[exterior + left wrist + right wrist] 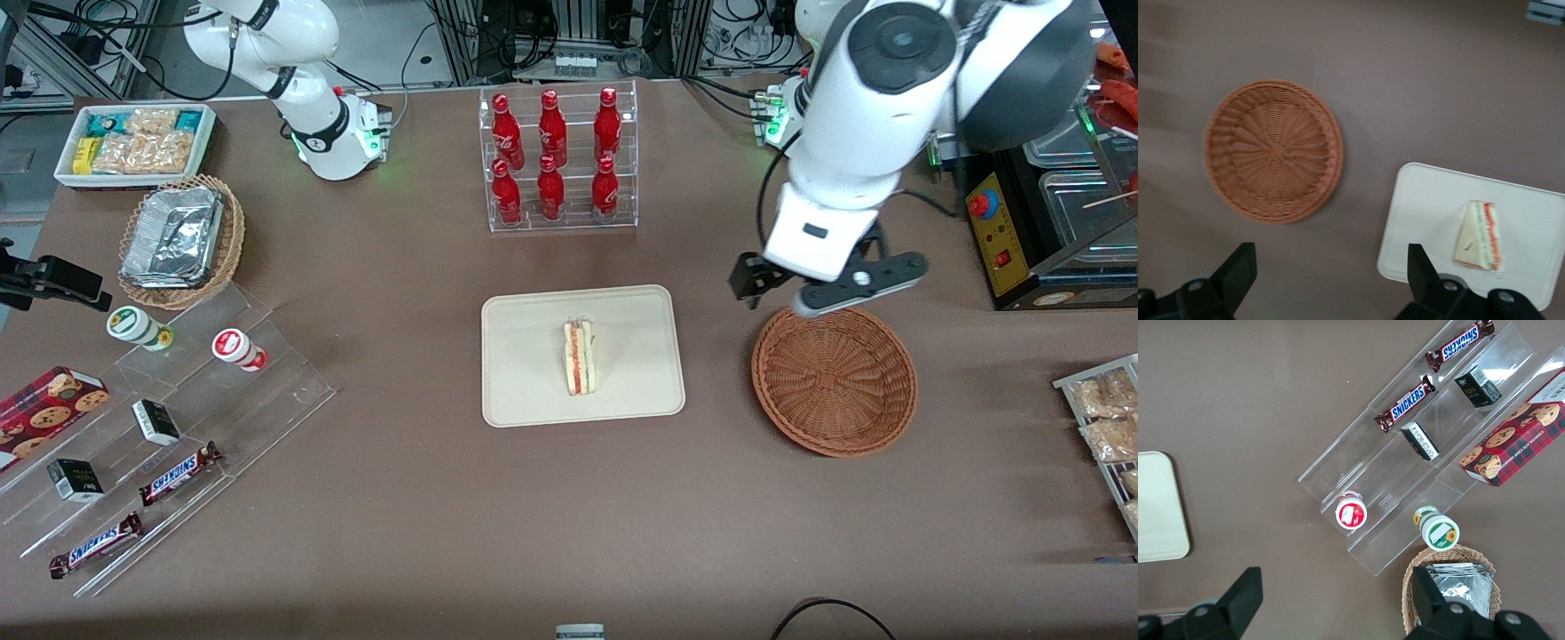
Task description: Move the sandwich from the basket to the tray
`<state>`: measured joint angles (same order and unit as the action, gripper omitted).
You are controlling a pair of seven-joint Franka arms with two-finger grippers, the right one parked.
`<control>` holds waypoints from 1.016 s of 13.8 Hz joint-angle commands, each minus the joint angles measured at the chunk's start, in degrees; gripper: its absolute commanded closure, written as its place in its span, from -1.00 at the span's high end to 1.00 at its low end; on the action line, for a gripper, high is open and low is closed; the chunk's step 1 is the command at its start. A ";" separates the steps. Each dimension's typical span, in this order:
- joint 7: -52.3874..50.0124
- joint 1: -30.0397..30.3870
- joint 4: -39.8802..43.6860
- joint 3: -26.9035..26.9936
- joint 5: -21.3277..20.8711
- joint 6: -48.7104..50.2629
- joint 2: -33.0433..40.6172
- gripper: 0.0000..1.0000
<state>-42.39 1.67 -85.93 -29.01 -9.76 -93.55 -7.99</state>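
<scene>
On the cream tray I see the sandwich lying on its side; my gripper hangs wide open, holding nothing, above the wicker basket's rim.

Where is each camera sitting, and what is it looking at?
Front view: high up facing both arms, looking down on the table; the sandwich lies on the tray, the open tool above the basket.
Left wrist view: on the working arm, looking down; its fingers show.
Right wrist view: on the parked arm, over the Snickers bars.
All three share the tray.
</scene>
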 commanded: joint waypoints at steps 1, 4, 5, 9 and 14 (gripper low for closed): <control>10.10 2.38 -4.67 4.89 3.86 2.05 6.83 1.00; 23.45 1.50 -5.56 14.22 8.35 3.80 11.15 1.00; 26.89 -0.16 -5.56 17.47 8.35 4.77 11.68 1.00; 38.49 -2.54 -6.61 25.65 10.46 4.51 13.44 1.00; 44.41 -2.28 -7.06 29.72 10.46 3.73 14.15 1.00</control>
<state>0.72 -0.90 -91.41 0.39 -0.14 -89.04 4.79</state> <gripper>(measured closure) 0.000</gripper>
